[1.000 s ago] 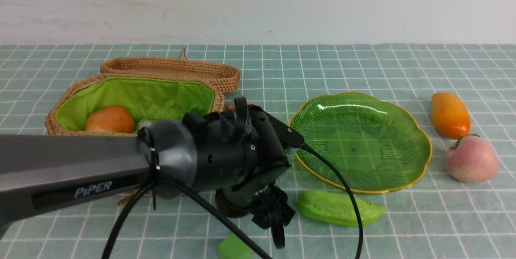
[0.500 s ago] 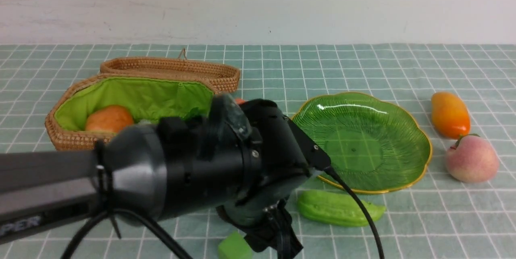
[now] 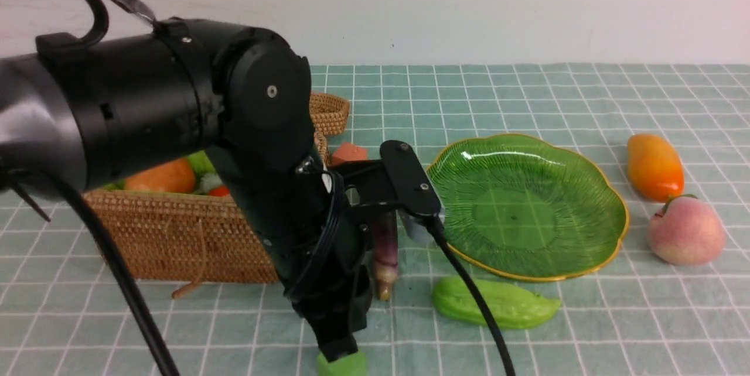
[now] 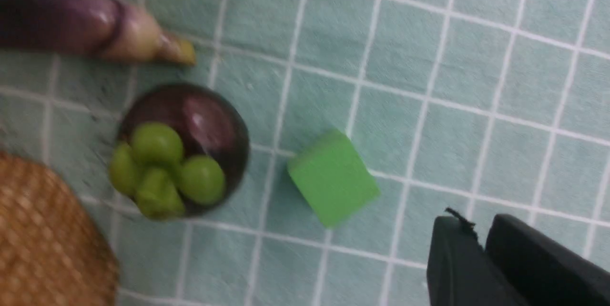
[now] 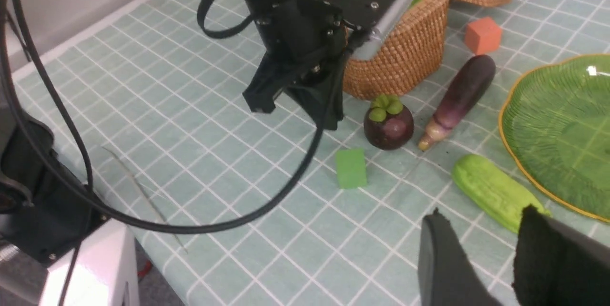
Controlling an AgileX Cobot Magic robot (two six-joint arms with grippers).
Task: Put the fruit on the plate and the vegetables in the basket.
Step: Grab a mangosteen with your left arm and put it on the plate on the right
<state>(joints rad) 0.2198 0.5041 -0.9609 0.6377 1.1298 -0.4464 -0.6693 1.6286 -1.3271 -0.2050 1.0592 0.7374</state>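
Black left gripper (image 4: 481, 244): jaws nearly together, empty; right gripper (image 5: 482, 215): jaws part spread, empty. Mangosteen (image 4: 200, 120) sits on cloth (image 4: 429, 58) beside basket (image 4: 43, 239), by eggplant (image 4: 52, 25). Left arm (image 3: 146, 89), earlier low over it, is now raised.

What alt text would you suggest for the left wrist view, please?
A dark-purple mangosteen with a green cap sits on teal checked cloth, a small green cube beside it, not touching. The tip of an eggplant and the wicker basket lie close by; the left hand hangs empty.
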